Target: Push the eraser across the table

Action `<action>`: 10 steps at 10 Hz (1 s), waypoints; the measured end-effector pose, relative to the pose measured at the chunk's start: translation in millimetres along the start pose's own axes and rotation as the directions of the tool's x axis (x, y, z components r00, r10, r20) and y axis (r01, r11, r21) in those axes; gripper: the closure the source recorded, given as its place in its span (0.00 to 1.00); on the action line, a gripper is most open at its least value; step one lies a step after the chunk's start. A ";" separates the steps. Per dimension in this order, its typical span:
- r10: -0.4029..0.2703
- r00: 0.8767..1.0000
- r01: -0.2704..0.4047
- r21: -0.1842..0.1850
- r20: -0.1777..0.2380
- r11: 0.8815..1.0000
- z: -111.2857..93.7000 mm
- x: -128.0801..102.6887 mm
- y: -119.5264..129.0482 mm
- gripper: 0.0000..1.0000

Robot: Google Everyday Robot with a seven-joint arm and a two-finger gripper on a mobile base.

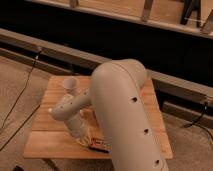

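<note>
1. The arm (127,120) is filling the middle of the view, its thick beige upper section running from the bottom edge up to a rounded elbow, and is hiding the middle and right of the table (45,142).
2. A thinner forearm is reaching from that elbow to the left and then down toward the table's front edge.
3. The gripper (84,141) is sitting low at the end of the forearm, just above the wood near the front edge; whether the jaws are wide or narrow, I cannot tell.
4. The eraser (98,145) is lying flat on the table near the front edge, just right of the gripper, a dark block with a reddish stripe; its right end is disappearing behind the arm.
5. Whether the gripper is touching the eraser is not clear.
6. A pale cup (70,86) is standing upright near the table's back left, well apart from the eraser.
7. Dark cables (22,92) are trailing over the speckled floor to the left of the table.
</note>
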 end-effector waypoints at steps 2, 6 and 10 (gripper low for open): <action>0.026 1.000 -0.026 0.003 -0.011 1.000 1.9 3.8 -9.8 1.00; 0.065 0.997 -0.064 0.015 -0.048 0.998 8.1 15.7 -26.6 1.00; 0.088 0.992 -0.086 0.033 -0.087 0.996 14.7 25.7 -36.9 1.00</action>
